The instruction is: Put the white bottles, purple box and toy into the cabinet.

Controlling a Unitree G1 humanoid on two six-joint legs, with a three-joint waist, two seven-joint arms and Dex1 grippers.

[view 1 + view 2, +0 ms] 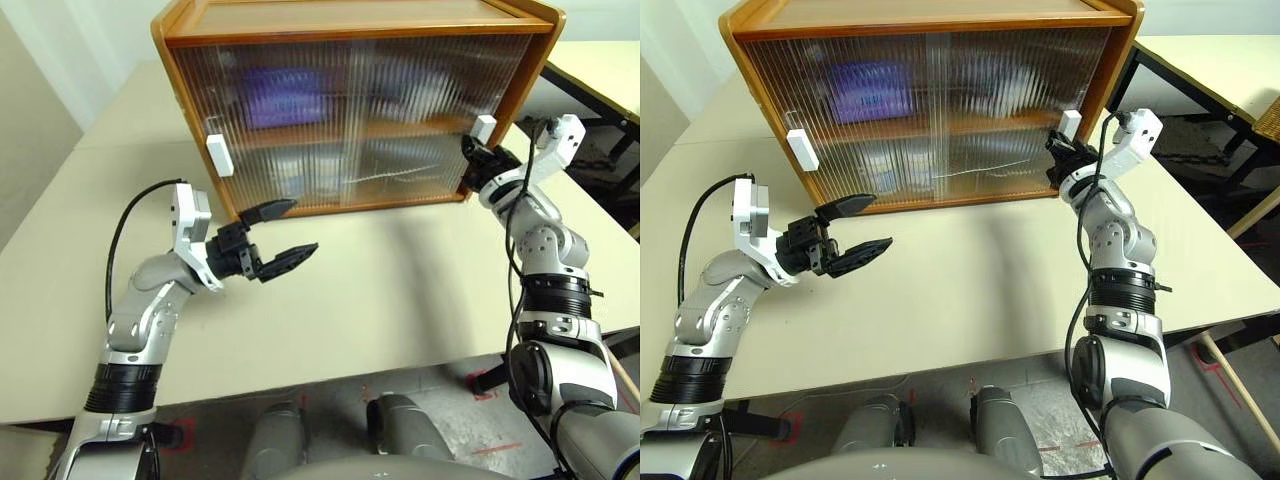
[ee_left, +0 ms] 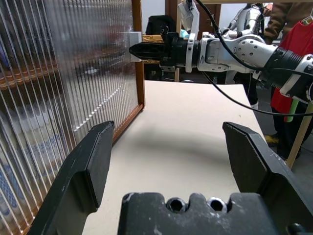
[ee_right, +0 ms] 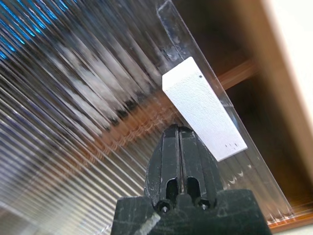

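We count one cabinet [image 1: 350, 20] on the table [image 1: 400, 290], with two ribbed sliding doors, each bearing one white handle: left handle [image 1: 220, 155], right handle [image 3: 203, 107]. Behind the upper panes, the purple box [image 1: 285, 95] is a blur lying lengthwise along the shelf; no writing is legible. Our right gripper [image 3: 178, 139], fingers pressed together, sits just beside the right handle. Our left gripper [image 1: 282, 232] hangs with fingers apart, empty, above the table.

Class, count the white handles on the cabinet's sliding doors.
2: one handle at the cabinet's left edge, the other handle at its right edge beside the right gripper.
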